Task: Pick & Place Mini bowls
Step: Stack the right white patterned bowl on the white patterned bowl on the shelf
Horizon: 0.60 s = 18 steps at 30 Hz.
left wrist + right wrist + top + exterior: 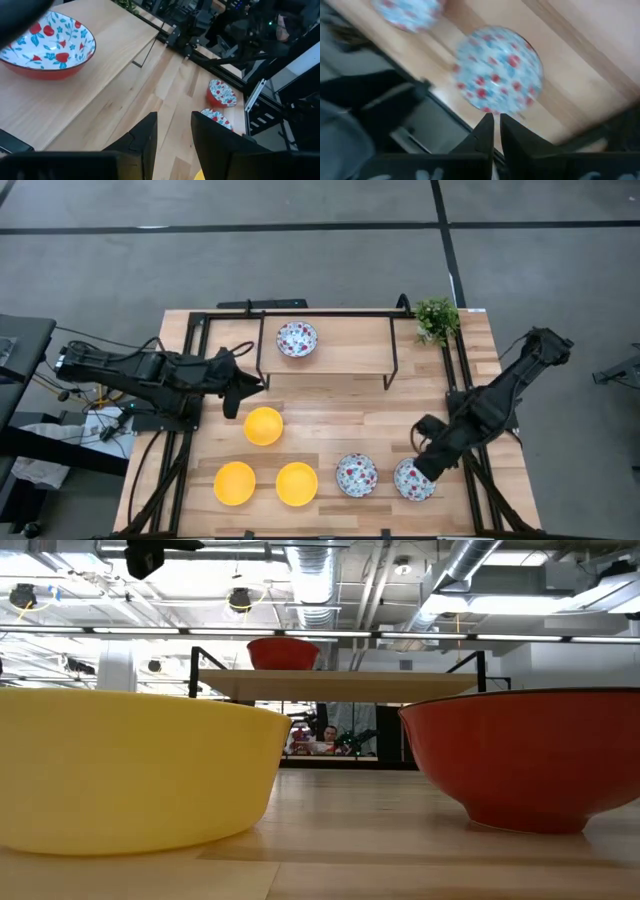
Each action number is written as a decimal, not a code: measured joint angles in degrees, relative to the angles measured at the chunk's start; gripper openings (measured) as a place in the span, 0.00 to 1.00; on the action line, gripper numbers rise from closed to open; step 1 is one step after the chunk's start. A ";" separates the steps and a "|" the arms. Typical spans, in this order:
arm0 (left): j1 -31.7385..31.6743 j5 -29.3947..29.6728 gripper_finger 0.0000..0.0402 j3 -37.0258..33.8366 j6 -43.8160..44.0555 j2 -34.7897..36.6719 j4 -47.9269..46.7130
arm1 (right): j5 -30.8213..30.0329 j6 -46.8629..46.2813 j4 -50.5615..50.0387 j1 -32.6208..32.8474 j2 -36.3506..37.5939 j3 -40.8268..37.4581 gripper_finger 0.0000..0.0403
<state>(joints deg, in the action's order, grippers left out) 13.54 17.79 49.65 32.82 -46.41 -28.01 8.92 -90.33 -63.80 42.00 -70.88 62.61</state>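
Bare wood lies open in the middle of the table (330,420), between the raised shelf (330,345) and the front row. That row is crowded: two yellow bowls (234,482) side by side, then two patterned bowls (356,474), with only narrow gaps between them. A third yellow bowl (263,425) sits just behind them, partly blocking the left approach. The shelf's thin black legs (392,370) fence the space beneath it. One patterned bowl (297,338) takes the shelf's left part; its right part is bare. A small plant (437,318) fills the far right corner. The right gripper (428,465) crowds the rightmost bowl, the left gripper (235,392) hangs beside the shelf's left end
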 joint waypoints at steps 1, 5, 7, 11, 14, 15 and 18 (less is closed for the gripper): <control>0.00 -0.01 0.29 0.00 0.00 -0.02 -0.02 | 0.42 -0.12 -0.50 0.40 -0.99 0.00 0.04; 0.00 -0.01 0.29 0.00 0.00 -0.25 0.00 | -0.01 0.62 -0.79 1.71 -4.02 -0.02 0.03; 0.00 -0.01 0.29 0.00 0.00 -0.23 0.02 | -0.03 0.49 -1.56 1.90 -5.30 -0.01 0.04; 0.00 -0.01 0.29 0.00 0.00 -0.23 0.04 | -0.95 -1.50 -4.22 1.90 -7.36 -0.02 0.09; 0.00 -0.03 0.29 0.01 0.00 -0.23 0.06 | -3.03 -1.63 -4.34 1.90 -8.64 -0.02 0.15; 0.00 -0.03 0.29 0.00 0.02 -0.23 0.16 | -3.16 -1.63 -4.31 1.90 -9.04 -0.02 0.17; 0.00 -0.05 0.29 0.01 0.00 -0.23 0.25 | -3.09 -1.65 -4.32 1.90 -10.14 -0.02 0.26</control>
<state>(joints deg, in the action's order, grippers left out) 13.54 17.74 49.66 32.82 -46.63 -27.76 5.82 -91.98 -68.12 43.90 -81.02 62.59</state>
